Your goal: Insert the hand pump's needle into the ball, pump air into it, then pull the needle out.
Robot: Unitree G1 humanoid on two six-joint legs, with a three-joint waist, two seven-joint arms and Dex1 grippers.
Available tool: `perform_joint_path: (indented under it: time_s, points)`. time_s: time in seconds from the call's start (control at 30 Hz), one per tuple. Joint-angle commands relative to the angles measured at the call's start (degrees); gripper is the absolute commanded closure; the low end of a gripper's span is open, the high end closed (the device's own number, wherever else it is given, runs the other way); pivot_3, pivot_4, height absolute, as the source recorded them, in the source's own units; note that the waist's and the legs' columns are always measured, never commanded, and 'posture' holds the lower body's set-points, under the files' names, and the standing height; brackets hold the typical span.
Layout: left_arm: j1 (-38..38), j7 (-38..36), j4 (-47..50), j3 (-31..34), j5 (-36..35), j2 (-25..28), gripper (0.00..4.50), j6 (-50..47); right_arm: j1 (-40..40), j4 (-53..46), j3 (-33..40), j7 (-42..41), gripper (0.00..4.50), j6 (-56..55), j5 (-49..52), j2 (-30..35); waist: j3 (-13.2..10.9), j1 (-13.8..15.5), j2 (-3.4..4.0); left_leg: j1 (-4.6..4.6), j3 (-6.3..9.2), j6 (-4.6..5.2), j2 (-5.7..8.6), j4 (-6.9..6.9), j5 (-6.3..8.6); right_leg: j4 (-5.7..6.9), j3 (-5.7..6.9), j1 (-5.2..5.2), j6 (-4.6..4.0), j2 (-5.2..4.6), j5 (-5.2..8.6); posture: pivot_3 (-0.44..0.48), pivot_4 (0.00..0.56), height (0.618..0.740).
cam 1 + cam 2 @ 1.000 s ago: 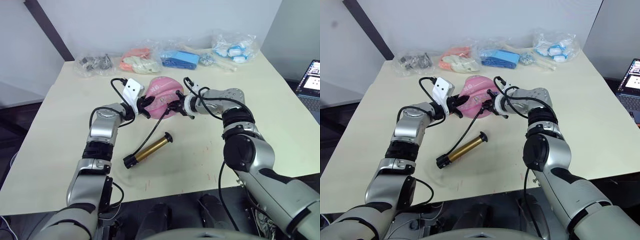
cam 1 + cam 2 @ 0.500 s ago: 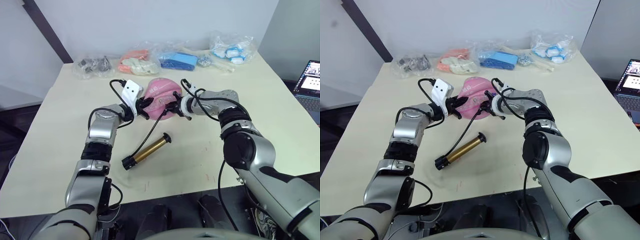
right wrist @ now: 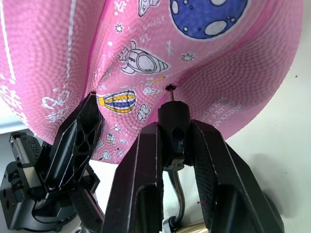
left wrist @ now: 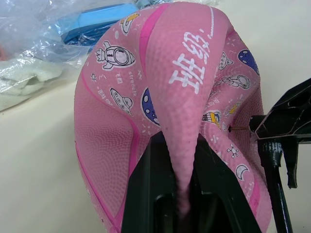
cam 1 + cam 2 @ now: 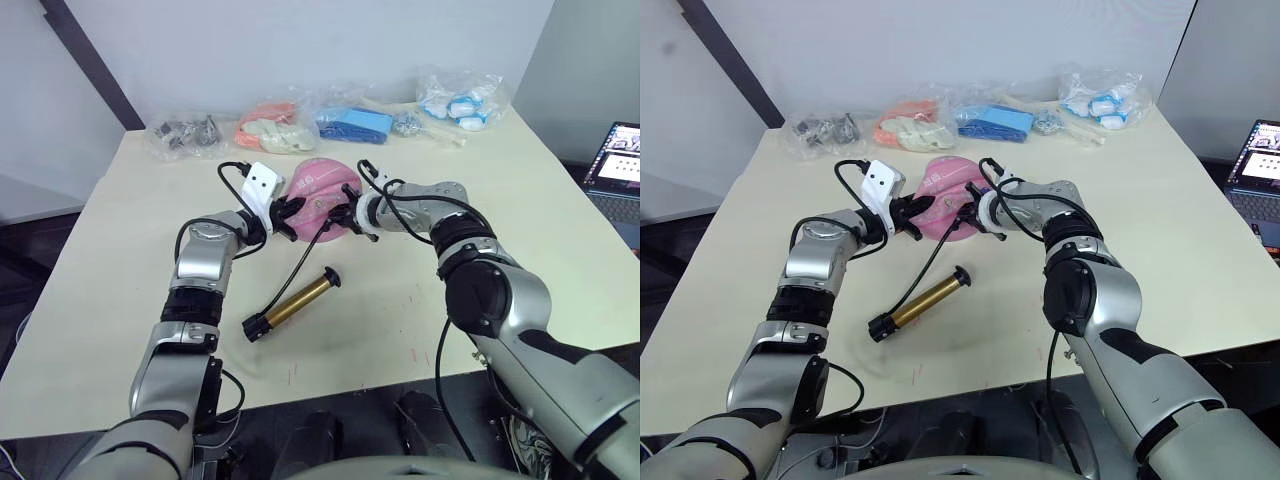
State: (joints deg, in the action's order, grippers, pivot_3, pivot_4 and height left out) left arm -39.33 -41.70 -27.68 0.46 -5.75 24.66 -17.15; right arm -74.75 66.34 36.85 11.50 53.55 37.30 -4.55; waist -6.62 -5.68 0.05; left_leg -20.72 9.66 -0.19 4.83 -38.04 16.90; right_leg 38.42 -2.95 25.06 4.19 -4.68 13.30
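Right wrist view: the thin metal needle [image 3: 171, 93] stands on its black fitting [image 3: 174, 127] directly ahead of the right gripper [image 3: 173, 145], whose 2 black fingers are clamped on that fitting. The needle's tip sits at a small dark valve mark [image 3: 170, 87] on the pink rubber ball with cartoon prints [image 3: 194, 43]; whether it has entered the hole cannot be told.

The ball is dented and soft. The left gripper [image 4: 177, 194] pinches a raised fold of the pink skin between its 2 fingers, so the ball hangs between the 2 grippers, with the left one just beside the valve area.

From the fitting, the thin black hose [image 5: 305, 262] trails back below the right gripper to the hand pump with the gold-bronze barrel and black caps [image 5: 292, 302], which lies loose on the pale tabletop [image 5: 120, 270], nearer the robot than both grippers.

To do this step well, I judge the push should run straight along the needle's own axis, with no sideways lean, since so thin a pin would likely bend. The left gripper's pinch should hold firm so the slack skin does not cave away from the tip. Slow, small advances are best, checking that the tip stays on the valve mark.
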Motion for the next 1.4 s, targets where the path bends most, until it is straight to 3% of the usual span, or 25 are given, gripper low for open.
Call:
perform_joint_path:
  time_s: [0.03,0.3,0.73,0.9,0.93,1.13,1.4]
  points:
    - [3.1,-7.3,-2.1,-6.3,0.0,-2.8,4.49,-2.1,-0.4,-6.5,-3.9,-4.8,4.15,-1.8,-1.5,0.6,0.0,0.0,0.00,0.00,0.00,0.00,0.00,0.00,0.00,0.00,0.00,0.00,0.00,0.00,0.00,0.000,0.150,0.740]
    - [2.3,-6.7,-4.4,-5.8,0.7,-2.7,4.49,-0.6,5.4,-22.5,-7.9,-2.7,4.15,11.5,0.3,-0.8,0.0,0.3,0.01,-0.07,0.07,0.00,0.00,-0.01,0.00,-0.04,0.03,0.00,0.00,-0.02,0.00,0.000,0.150,0.740]
    - [1.0,-5.5,-7.4,-5.0,1.7,-3.1,4.49,1.3,14.5,-44.6,-13.9,-2.4,4.15,21.1,0.4,-2.5,0.0,1.1,0.02,-0.15,0.11,0.00,0.11,-0.03,0.00,-0.13,0.09,-0.01,0.00,-0.12,0.00,0.000,0.150,0.740]
    - [0.5,-5.3,-8.5,-5.1,2.0,-3.2,4.49,2.0,16.3,-48.3,-14.8,-3.1,4.15,22.5,-0.3,-3.0,0.0,1.6,0.02,-0.16,0.10,0.00,0.12,-0.02,0.00,-0.18,0.10,0.00,0.00,-0.11,0.00,0.000,0.150,0.740]
    - [0.3,-5.3,-8.7,-5.1,2.0,-3.3,4.50,2.1,16.7,-48.6,-15.2,-3.3,3.10,22.3,-0.7,-2.9,0.0,1.7,0.03,-0.17,0.10,0.00,0.12,-0.02,0.00,-0.18,0.10,0.00,0.00,-0.11,0.00,0.000,0.150,0.740]
    - [0.3,-5.3,-9.1,-5.1,2.2,-3.4,4.50,2.5,19.9,-52.4,-20.5,-8.0,0.09,21.5,-2.4,-0.5,0.0,2.2,0.03,-0.08,0.29,0.00,0.15,-0.03,0.00,-0.38,0.32,-0.28,0.00,-0.15,0.00,0.000,0.150,0.740]
    - [-0.1,-4.2,-10.0,-4.5,2.3,-3.3,4.50,2.9,27.3,-66.9,-30.9,-14.2,0.09,19.6,-4.8,5.9,0.0,2.3,0.03,-0.09,0.31,0.03,0.21,-0.04,0.01,-0.45,0.36,-0.29,0.01,-0.21,0.00,0.000,0.150,0.740]
